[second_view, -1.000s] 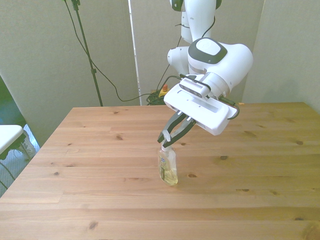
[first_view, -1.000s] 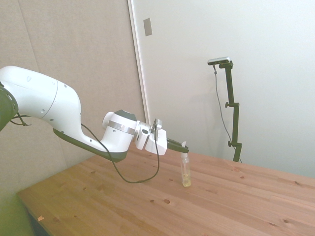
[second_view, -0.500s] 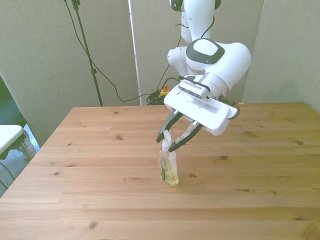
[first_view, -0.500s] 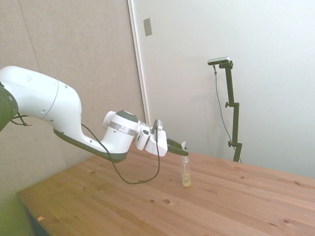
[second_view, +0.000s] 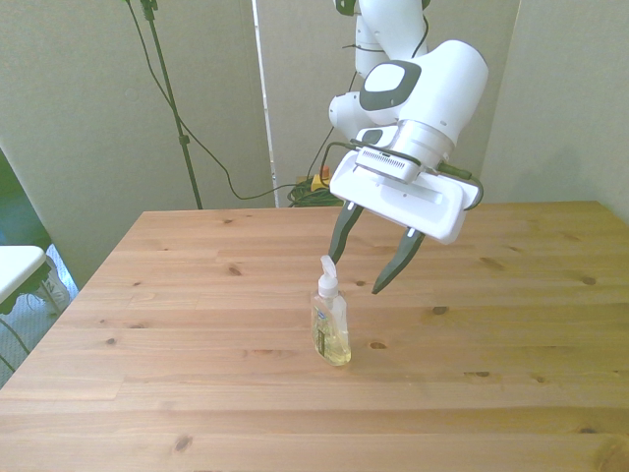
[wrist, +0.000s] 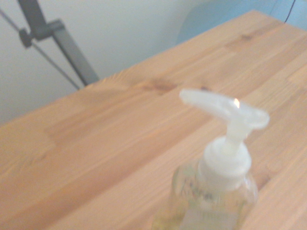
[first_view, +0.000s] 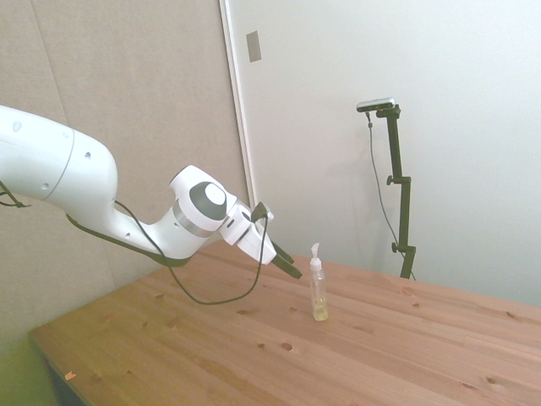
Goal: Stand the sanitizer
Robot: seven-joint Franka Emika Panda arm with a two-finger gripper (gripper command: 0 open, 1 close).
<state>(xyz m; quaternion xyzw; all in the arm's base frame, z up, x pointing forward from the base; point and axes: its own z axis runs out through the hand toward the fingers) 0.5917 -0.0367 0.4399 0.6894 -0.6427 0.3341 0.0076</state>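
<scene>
While standing free on the table [second_view: 147, 324], sanitizer [second_view: 330, 324]: light, tippy, best held at the body; gripper [second_view: 371, 264] wide open, empty.

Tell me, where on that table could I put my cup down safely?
Nearly anywhere: the table holds only the sanitizer, standing upright near its middle. The boards toward the front view's left and right edges are bare. Avoid the patch behind the bottle, where the open gripper hangs.
</scene>
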